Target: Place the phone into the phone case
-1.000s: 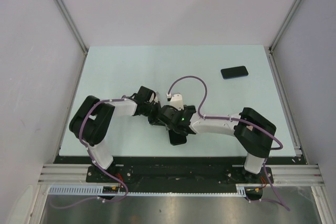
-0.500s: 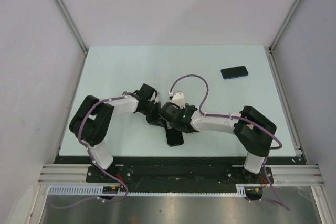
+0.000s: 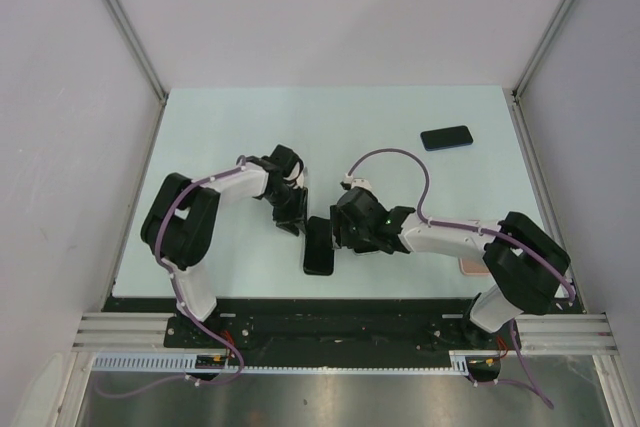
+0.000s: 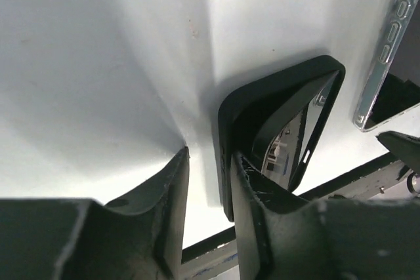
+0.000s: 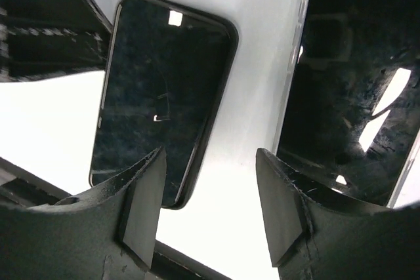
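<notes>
Inspecting fit: phone (image 5: 161, 96) is lying screen-up, apparently inside black case (image 4: 275, 82), on table (image 3: 220, 127) between grippers. Left gripper (image 4: 209, 162) is standing slightly parted, gripping nothing; right gripper (image 5: 209, 155) is hovering wide, empty. You should be pressing each corner flush.

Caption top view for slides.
Left end effector and right end effector flank the black case; a phone lies apart.

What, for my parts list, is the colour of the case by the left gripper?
Black. The case shows best in the left wrist view.
</notes>
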`<state>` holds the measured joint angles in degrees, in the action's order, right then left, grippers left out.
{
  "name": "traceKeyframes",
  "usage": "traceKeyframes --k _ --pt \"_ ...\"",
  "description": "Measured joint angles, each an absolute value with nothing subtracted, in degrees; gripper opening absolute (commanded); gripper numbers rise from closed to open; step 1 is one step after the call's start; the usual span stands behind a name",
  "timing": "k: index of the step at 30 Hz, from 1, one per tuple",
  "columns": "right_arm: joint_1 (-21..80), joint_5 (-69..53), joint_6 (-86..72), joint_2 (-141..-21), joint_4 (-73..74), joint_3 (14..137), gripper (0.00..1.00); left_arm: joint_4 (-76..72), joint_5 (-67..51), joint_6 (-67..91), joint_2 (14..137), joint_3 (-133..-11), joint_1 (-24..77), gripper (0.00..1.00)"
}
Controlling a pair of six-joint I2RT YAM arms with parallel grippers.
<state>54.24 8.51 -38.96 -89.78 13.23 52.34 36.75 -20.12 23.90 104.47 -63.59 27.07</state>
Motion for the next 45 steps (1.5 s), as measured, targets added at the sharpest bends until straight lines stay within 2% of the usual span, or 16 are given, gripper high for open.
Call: traceKeyframes --k 4,8,11,15,20,24,28,33,45 --pt "52.5 2.8 -39.1 -89.4 9.5 48.5 0.53 39.1 -19.3 23.3 104.5 -65.2 26.6 0.45" --pt "51.7 -1.0 -39.3 -89.3 7.2 47.5 0.52 40.5 -18.8 23.3 103.8 -66.0 25.3 0.46" --pt "51.7 -2.5 -39.7 -89.3 5.4 47.5 0.52 41.2 -18.8 23.5 102.2 -66.0 24.3 0.42" --pt "51.7 -3.0 -41.6 -89.3 4.5 47.4 0.52 39.2 -21.5 24.0 98.4 -63.7 23.5 0.31" --pt "51.7 -2.9 -43.6 -89.3 4.1 46.9 0.53 34.3 -27.2 26.4 95.7 -57.6 23.6 0.28" --pt "51.7 -2.9 -45.3 -89.4 3.7 46.0 0.52 32.2 -28.4 28.1 95.7 -53.1 23.7 0.12" --pt "51.7 -2.9 -46.5 -90.1 2.9 45.5 0.52 30.7 -28.7 29.0 95.7 -50.2 23.8 0.04" --pt "51.7 -3.1 -48.0 -90.7 2.2 44.6 0.53 29.4 -28.8 30.0 95.5 -47.8 24.6 0.01" --pt "52.5 -3.7 -51.7 -91.5 -1.7 42.4 0.54 26.9 -29.0 32.8 93.8 -45.6 27.3 0.0"
